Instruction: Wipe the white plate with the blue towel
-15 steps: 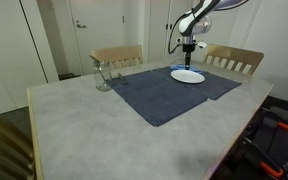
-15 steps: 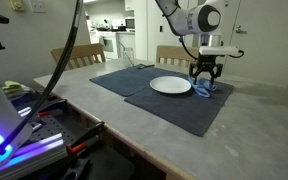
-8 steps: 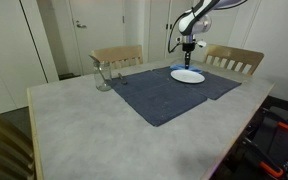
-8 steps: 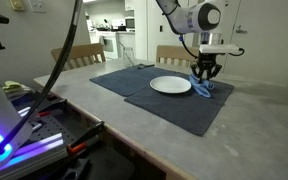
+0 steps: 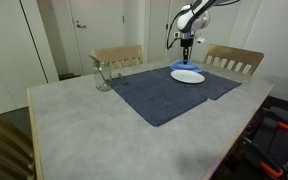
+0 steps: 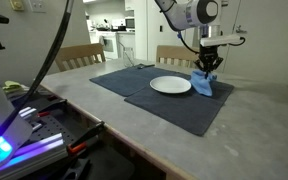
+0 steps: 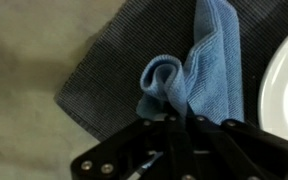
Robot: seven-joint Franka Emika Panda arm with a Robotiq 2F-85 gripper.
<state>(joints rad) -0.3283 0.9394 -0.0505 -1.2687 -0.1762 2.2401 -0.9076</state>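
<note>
The arm comes down steeply over the table's far side, gripper (image 6: 211,66) pointing down, fingers clamped on the blue towel (image 6: 204,84), which hangs just beside the white plate (image 6: 170,86) over the dark mat (image 6: 134,80).

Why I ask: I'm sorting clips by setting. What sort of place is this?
Probably a dining area, in a home or maybe an office: a table with wooden chairs at it, dark placemats under a white plate, and plain white doors behind.
</note>
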